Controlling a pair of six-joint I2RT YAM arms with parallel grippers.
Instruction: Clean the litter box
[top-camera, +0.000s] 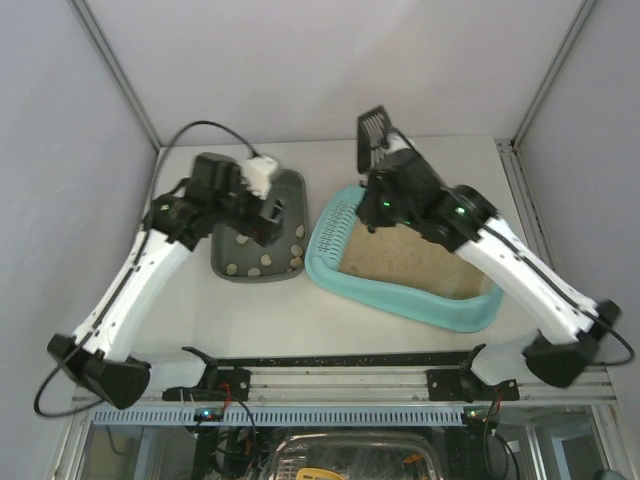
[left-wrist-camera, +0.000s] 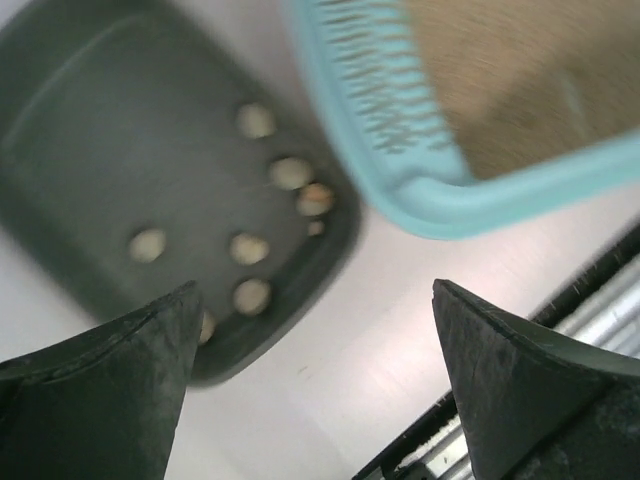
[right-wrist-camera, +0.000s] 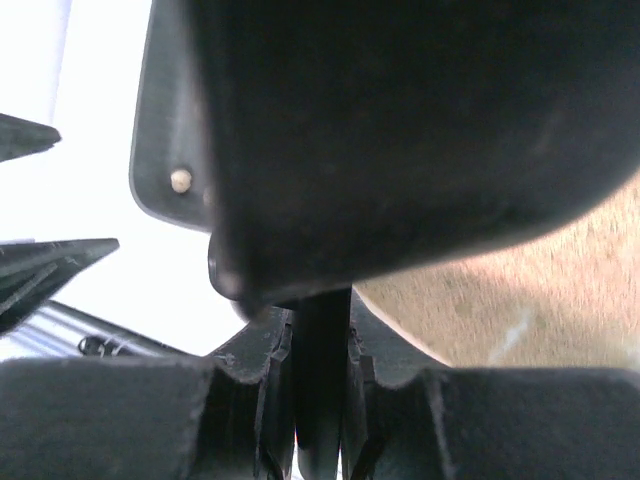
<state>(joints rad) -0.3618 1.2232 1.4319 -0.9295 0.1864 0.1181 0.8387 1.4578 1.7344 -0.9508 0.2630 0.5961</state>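
Observation:
The light-turquoise litter box (top-camera: 400, 296) with beige litter (top-camera: 410, 255) lies right of centre; its slotted end shows in the left wrist view (left-wrist-camera: 380, 90). My right gripper (top-camera: 388, 172) is shut on the handle of a black slotted scoop (top-camera: 372, 135), held raised over the box's slotted end. In the right wrist view the scoop (right-wrist-camera: 400, 130) fills the frame above my gripper (right-wrist-camera: 320, 400), with litter (right-wrist-camera: 540, 290) below. My left gripper (top-camera: 268, 212) hovers over the dark grey tray (top-camera: 235, 262), open and empty (left-wrist-camera: 315, 340).
The dark grey tray (left-wrist-camera: 90, 130) holds several pale clumps (left-wrist-camera: 250, 247) and sits just left of the litter box. A black rail (top-camera: 330, 362) runs along the table's near edge. Grey walls close in the back and sides.

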